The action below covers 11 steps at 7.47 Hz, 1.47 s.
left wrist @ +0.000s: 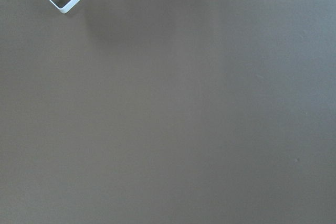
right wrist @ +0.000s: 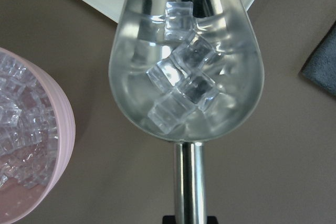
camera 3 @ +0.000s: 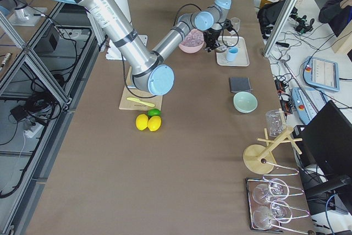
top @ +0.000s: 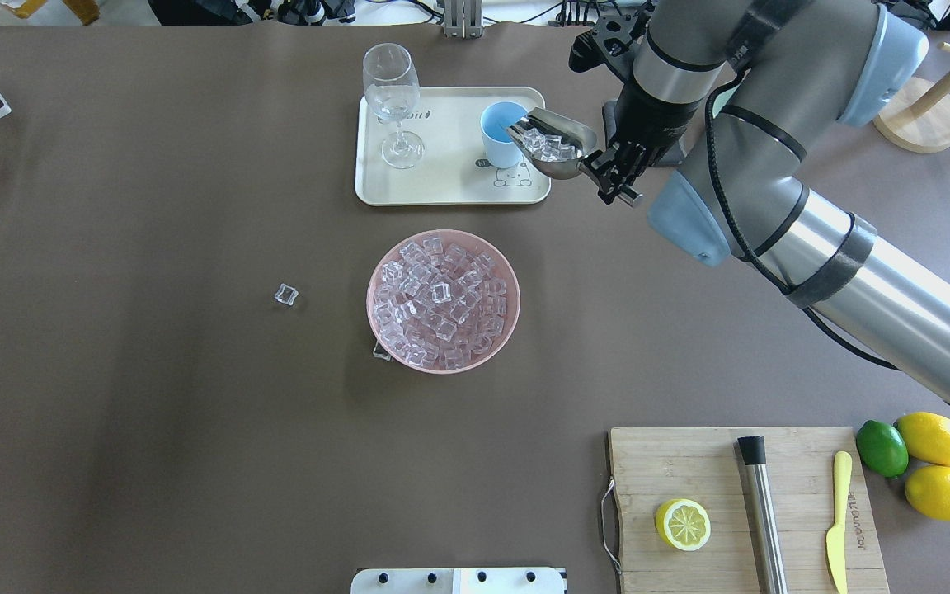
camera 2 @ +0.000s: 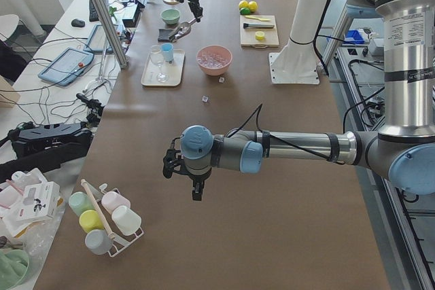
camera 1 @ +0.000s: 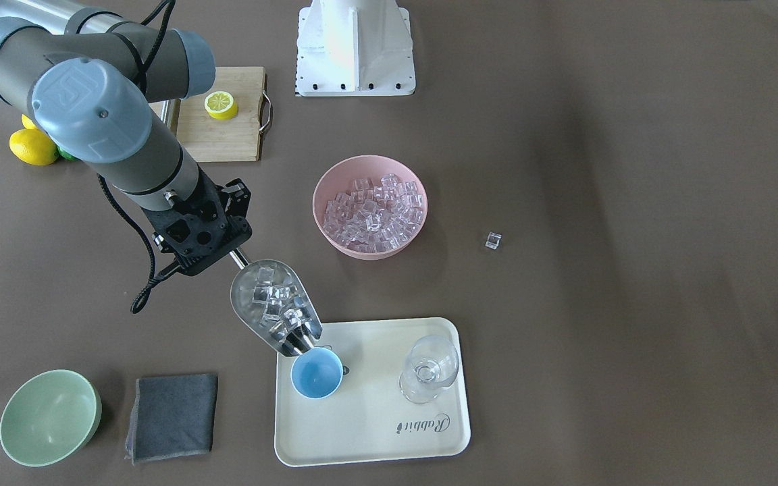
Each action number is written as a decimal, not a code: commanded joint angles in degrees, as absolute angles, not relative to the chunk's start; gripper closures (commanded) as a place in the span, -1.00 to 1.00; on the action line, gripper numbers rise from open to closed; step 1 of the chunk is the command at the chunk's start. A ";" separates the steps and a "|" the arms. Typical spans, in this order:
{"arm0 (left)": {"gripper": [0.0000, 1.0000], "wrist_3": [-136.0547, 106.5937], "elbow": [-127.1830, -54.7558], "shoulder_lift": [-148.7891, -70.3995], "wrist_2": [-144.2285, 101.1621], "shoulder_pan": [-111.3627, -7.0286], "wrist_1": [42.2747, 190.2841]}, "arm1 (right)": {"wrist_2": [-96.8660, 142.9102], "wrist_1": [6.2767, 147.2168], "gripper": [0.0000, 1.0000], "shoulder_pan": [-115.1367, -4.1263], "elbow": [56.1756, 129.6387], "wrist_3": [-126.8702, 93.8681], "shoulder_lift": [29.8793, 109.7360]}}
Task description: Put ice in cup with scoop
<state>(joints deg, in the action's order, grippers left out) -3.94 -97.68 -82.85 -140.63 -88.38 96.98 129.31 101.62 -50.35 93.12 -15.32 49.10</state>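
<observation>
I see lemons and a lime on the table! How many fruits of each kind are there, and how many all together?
Whole yellow lemons: 2
Cut yellow lemon half, on the wooden cutting board: 1
Round green lime: 1
Total: 4

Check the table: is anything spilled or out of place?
Yes. One ice cube lies alone on the bare table, apart from the pink bowl heaped with cubes; a second cube seems to sit against that bowl's outer wall.
</observation>
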 commanded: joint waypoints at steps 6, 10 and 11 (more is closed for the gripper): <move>-0.96 -4.22 -98.61 -84.29 -141.24 -88.59 95.45 | 134.74 111.69 1.00 -51.50 81.48 -9.59 39.91; -0.96 -4.22 -98.61 -84.55 -141.24 -88.51 95.54 | 135.09 113.38 1.00 -51.50 80.25 -8.96 38.59; -0.96 -4.22 -98.70 -84.55 -141.24 -88.51 95.54 | 135.09 113.64 1.00 -51.50 80.33 -8.96 38.50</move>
